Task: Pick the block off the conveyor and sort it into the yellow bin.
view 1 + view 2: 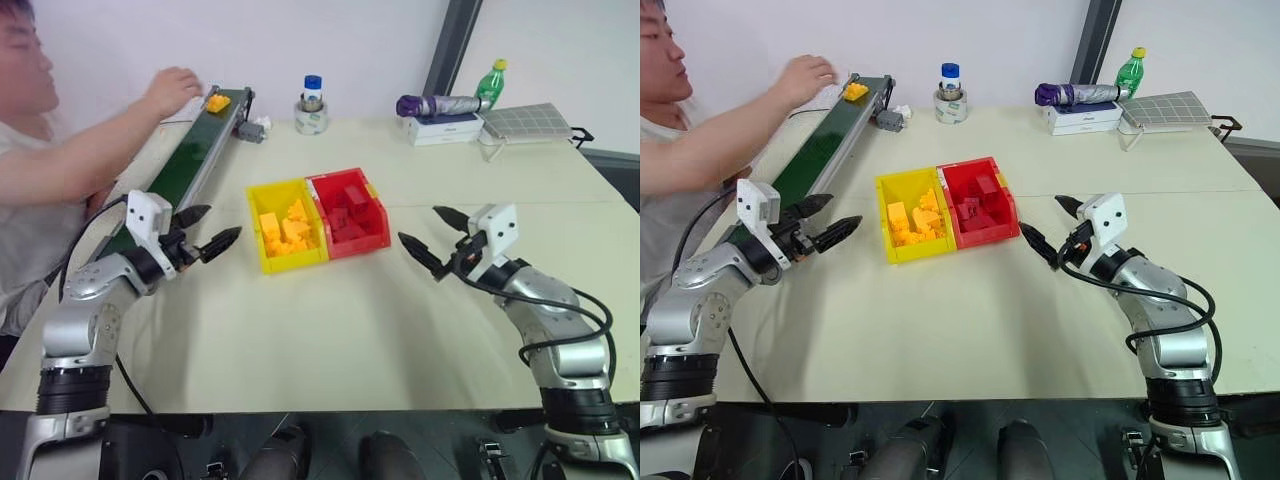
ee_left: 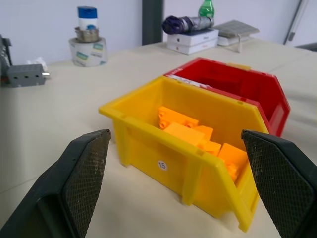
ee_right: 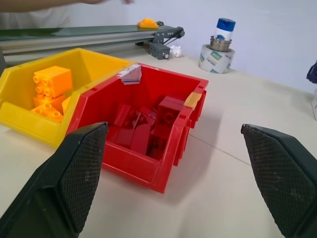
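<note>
The small yellow-orange studded plastic block is seen at eleven o'clock on the dark green conveyor belt. It is judged light, rigid, best pinched across flat sides. Both the left claw and right claw are held wide, empty.

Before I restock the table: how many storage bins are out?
2. The yellow bin sits mid-table holding orange blocks; the red bin is joined to its side away from the conveyor, holding red blocks.

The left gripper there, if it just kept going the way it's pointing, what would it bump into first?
Probably the yellow bin: it sits straight ahead between the open left gripper fingers, though the gripper may be high enough to pass over its rim.
</note>
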Action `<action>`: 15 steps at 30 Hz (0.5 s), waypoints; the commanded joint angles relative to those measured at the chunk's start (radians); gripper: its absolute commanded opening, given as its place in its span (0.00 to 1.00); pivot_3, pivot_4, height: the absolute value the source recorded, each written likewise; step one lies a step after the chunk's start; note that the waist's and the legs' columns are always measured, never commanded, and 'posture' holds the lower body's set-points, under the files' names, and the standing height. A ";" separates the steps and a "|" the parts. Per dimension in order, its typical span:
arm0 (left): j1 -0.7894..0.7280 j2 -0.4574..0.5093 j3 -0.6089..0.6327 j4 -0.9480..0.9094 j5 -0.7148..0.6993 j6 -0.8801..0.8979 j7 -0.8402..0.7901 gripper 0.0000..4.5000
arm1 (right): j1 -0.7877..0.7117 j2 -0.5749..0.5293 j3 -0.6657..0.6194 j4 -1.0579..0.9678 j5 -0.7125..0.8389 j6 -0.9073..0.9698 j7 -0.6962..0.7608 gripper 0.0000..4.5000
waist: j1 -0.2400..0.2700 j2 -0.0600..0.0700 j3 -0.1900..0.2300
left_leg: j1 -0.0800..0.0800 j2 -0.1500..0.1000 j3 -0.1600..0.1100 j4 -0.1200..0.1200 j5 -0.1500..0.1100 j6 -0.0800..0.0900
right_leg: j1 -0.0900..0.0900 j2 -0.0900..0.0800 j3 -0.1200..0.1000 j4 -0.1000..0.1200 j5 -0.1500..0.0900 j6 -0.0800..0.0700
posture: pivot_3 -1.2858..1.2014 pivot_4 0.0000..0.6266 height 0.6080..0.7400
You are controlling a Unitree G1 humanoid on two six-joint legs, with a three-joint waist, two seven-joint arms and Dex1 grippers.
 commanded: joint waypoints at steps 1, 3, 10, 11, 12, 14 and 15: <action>0.011 0.004 0.036 -0.036 -0.006 -0.017 0.014 0.99 | -0.017 -0.001 -0.005 -0.020 0.007 -0.011 0.004 1.00 | 0.000 0.000 0.000 | 0.000 0.000 0.000 0.000 0.000 0.000 | 0.000 0.000 0.000 0.000 0.000 0.000 | 0.52 0.24 1.00; 0.006 0.009 0.063 -0.037 -0.032 0.012 0.036 0.99 | -0.018 -0.002 -0.004 -0.021 0.006 -0.009 0.004 1.00 | 0.000 0.000 0.000 | 0.000 0.000 0.000 0.000 0.000 0.000 | 0.000 0.000 0.000 0.000 0.000 0.000 | 0.52 0.24 1.00; 0.084 0.019 0.184 -0.068 -0.023 -0.061 0.098 0.99 | -0.018 -0.008 0.004 -0.016 -0.009 -0.038 0.020 1.00 | -0.005 0.000 0.000 | 0.000 0.000 0.001 -0.001 0.000 0.000 | -0.001 0.000 0.001 0.000 0.000 0.000 | 0.52 0.24 1.00; 0.095 0.017 0.207 -0.059 -0.003 -0.090 0.125 0.99 | -0.019 -0.009 0.008 -0.016 -0.014 -0.045 0.024 1.00 | -0.005 0.000 0.000 | 0.000 0.000 0.001 -0.001 0.000 0.000 | -0.001 0.000 0.001 0.000 0.000 0.000 | 0.52 0.24 1.00; 0.104 0.013 0.224 -0.053 0.016 -0.117 0.155 0.99 | -0.020 -0.008 0.010 -0.015 -0.016 -0.050 0.028 1.00 | -0.004 0.000 0.000 | 0.000 0.000 0.001 -0.001 0.000 0.000 | -0.001 0.000 0.001 0.000 0.000 0.000 | 0.52 0.24 1.00; 0.126 0.006 0.258 -0.045 0.020 -0.130 0.195 0.99 | -0.025 -0.004 0.011 -0.014 -0.009 -0.060 0.036 1.00 | -0.002 0.000 0.000 | 0.000 0.000 0.001 0.000 0.000 0.000 | -0.001 0.000 0.001 0.000 0.000 0.000 | 0.52 0.24 1.00; 0.147 0.003 0.274 -0.049 0.024 -0.145 0.205 0.99 | -0.029 -0.005 0.012 -0.011 -0.011 -0.066 0.038 1.00 | -0.001 0.000 0.000 | 0.000 0.000 0.001 0.000 0.000 0.000 | -0.001 0.000 0.001 0.000 0.000 0.000 | 0.52 0.24 1.00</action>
